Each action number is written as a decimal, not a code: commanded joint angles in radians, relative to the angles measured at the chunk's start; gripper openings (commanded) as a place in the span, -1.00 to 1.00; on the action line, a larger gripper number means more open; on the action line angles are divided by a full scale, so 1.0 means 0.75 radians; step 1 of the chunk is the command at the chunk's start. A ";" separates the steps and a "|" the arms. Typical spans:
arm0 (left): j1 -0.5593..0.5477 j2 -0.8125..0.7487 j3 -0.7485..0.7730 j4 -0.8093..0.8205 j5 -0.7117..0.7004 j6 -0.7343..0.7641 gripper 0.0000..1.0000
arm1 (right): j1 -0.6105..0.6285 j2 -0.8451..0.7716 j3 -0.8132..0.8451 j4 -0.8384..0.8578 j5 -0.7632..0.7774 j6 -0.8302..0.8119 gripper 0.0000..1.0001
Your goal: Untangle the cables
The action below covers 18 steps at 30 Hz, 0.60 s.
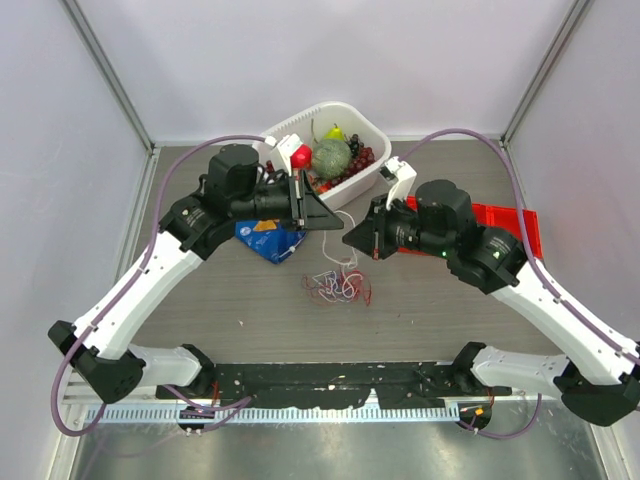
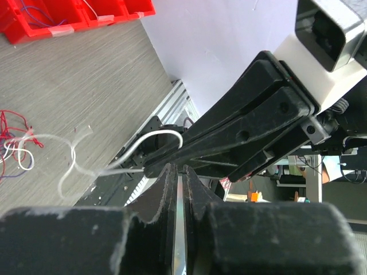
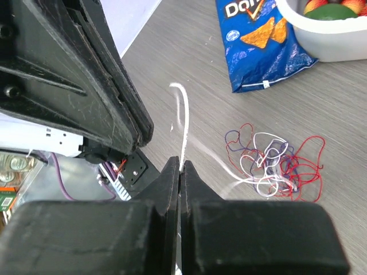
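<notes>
As the right gripper [image 3: 181, 167] clamps one thin white cable [image 3: 184, 125] above the grey wood-grain table [image 1: 200, 310], we see the tangled bunch of thin white, red and purple-blue cables [image 1: 338, 285] lying mid-table between the two arms. The pinched strand trails down to that tangle. The left gripper [image 2: 179, 175] hangs almost tip to tip with the right, jaws nearly together; we cannot tell whether it holds anything. Behind sit a crinkled blue foil chip bag [image 1: 270, 240], a white plastic basket of fruit [image 1: 365, 185] and a red plastic tray [image 1: 500, 215].

Chip bag [image 1: 268, 240], basket [image 1: 368, 184] block beyond cables [image 1: 338, 287]
</notes>
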 commanded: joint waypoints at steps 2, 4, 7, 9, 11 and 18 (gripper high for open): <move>-0.006 -0.058 -0.017 0.084 0.031 -0.019 -0.78 | -0.002 -0.087 -0.078 0.149 0.113 0.050 -0.99; -0.006 -0.064 -0.011 0.105 0.035 -0.025 -0.61 | -0.002 -0.091 -0.080 0.137 0.120 0.048 -0.99; -0.006 -0.091 -0.009 0.142 0.014 -0.019 -0.10 | -0.002 -0.108 -0.070 0.128 0.120 0.032 -0.99; -0.006 -0.119 -0.019 0.162 -0.041 0.003 0.08 | -0.002 -0.130 -0.052 0.128 0.122 0.027 -0.99; -0.006 -0.156 -0.040 0.193 -0.094 0.024 0.13 | -0.002 -0.142 -0.023 0.126 0.126 0.031 -0.99; -0.006 -0.261 -0.115 0.256 -0.286 0.034 0.18 | -0.002 -0.144 0.173 -0.109 0.670 0.089 -0.99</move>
